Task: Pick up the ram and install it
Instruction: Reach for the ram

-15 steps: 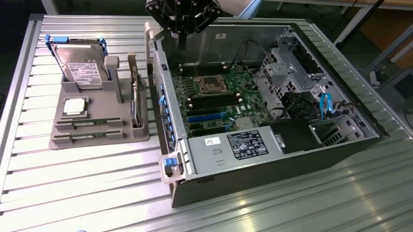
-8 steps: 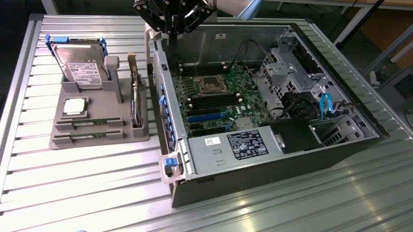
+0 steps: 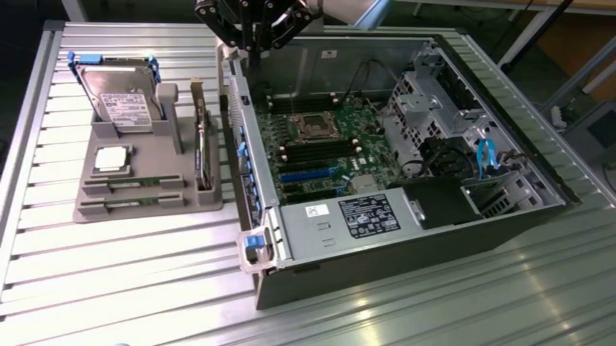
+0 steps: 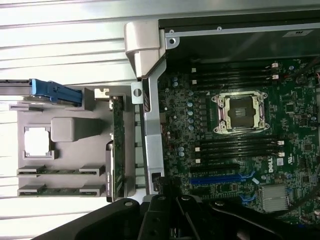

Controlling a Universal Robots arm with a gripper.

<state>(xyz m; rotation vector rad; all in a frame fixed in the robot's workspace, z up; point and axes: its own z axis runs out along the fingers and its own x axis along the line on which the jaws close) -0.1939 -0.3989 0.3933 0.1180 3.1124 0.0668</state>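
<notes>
End effector (image 3: 249, 45) is pinched narrow and holds nothing. It hangs high over the side wall (image 3: 234, 108) of the open computer case (image 3: 405, 238), well apart from the ram (image 3: 134, 182). The ram lies flat in a slot of the grey holder (image 3: 144, 213) on the bench (image 3: 115, 274), with a second stick (image 3: 133, 202) just beside it. The wrist view has both sticks (image 4: 60, 171) in parallel slots near the processor chip (image 4: 37, 141). Likely risks: the sticks lie close together, so fingers coming down off-centre could catch both or jam on the holder's end blocks. The tall card (image 3: 201, 140) stands on edge between the holder's slots and the case, so a low sideways path could clip it or the case wall. Closed fingers lowered onto the ram would press it, not grip it. The stick is thin, so a skewed pinch may let it rotate. At the memory slots (image 3: 310, 150) on the motherboard (image 3: 332, 162), a tilted or reversed stick would probably not seat and could stress the board.
</notes>
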